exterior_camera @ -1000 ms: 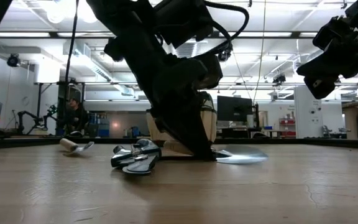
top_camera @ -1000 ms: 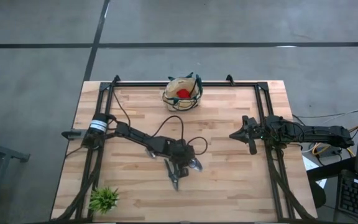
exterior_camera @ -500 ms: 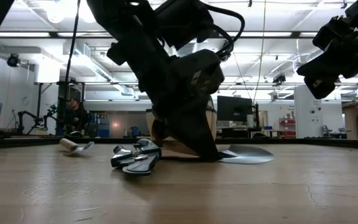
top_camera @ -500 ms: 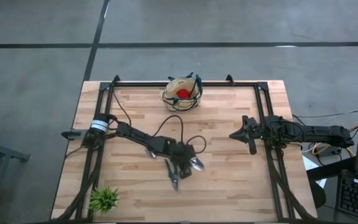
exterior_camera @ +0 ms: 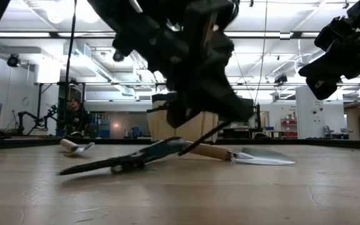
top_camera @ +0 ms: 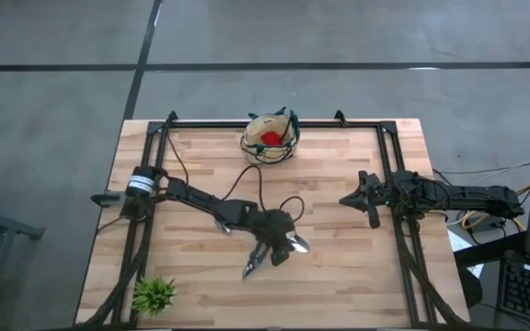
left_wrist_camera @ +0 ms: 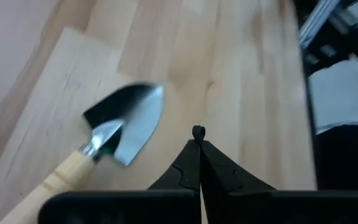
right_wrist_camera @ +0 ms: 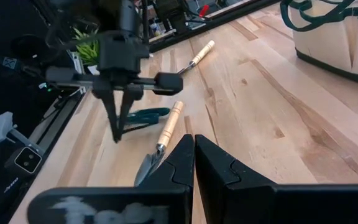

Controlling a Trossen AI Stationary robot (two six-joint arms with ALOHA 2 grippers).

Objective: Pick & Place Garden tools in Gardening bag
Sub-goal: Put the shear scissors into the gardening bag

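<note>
Swung round and stretched out long since a second ago, the pruning shears (top_camera: 254,267) are being lifted: hanging from the left gripper just over the table (top_camera: 339,285) near its middle, well apart from the gardening bag (top_camera: 270,138) at the far edge. Just beside them, a trowel (left_wrist_camera: 126,127), blade flat on the wood. Above both, the left gripper (right_wrist_camera: 118,132), pinched right down from partly open, with a thin dark end of the shears between its fingers. Looks like a missed grab, so probably calls for reopening and a fresh approach. Already in the bag, a red item (top_camera: 270,139). Off to the right, the right gripper (top_camera: 350,199), closed, empty, waiting.
</note>
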